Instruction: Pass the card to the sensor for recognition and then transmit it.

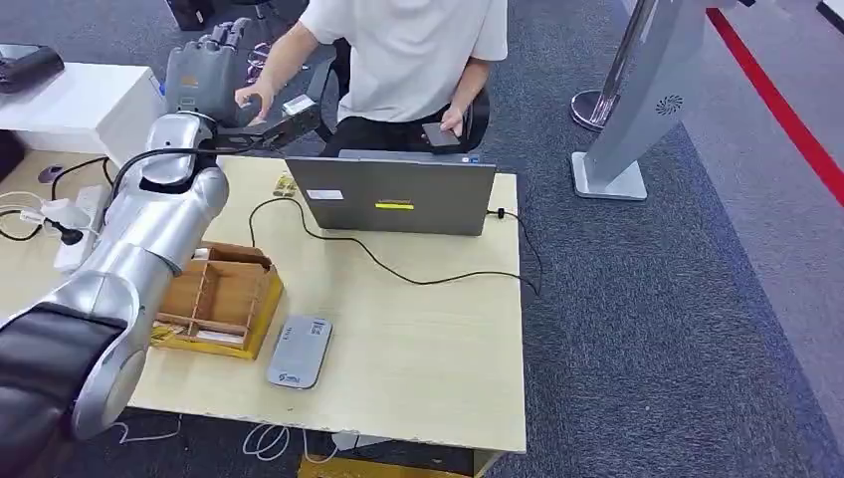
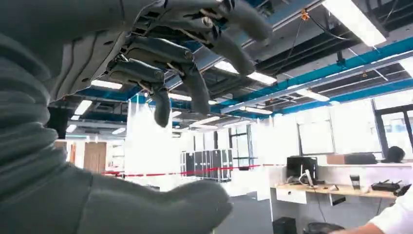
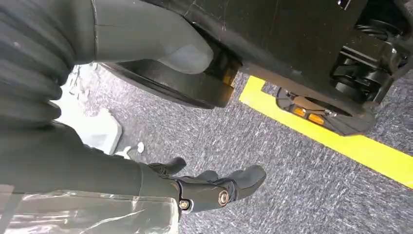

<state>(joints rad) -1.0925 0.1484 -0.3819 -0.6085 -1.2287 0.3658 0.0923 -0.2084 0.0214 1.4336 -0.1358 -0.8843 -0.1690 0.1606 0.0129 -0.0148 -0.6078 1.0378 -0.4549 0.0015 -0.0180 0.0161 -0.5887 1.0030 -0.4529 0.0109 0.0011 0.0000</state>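
My left hand [image 1: 204,68] is raised beyond the table's far left corner, in front of a seated person in a white shirt [image 1: 408,50]. The person's hand [image 1: 255,100] reaches right up beside my left hand. In the left wrist view my left hand [image 2: 160,97] has its fingers [image 2: 195,87] spread apart from the thumb [image 2: 160,209], with nothing between them. The grey flat sensor [image 1: 299,351] lies on the table near its front edge. My right hand [image 3: 209,187] hangs over the carpet, fingers loose and holding nothing.
A wooden divided box [image 1: 221,297] stands left of the sensor, under my left arm. A grey laptop [image 1: 393,194] sits at the table's [image 1: 428,349] far edge, with a black cable [image 1: 418,279] trailing across. A power strip [image 1: 75,224] lies at the left.
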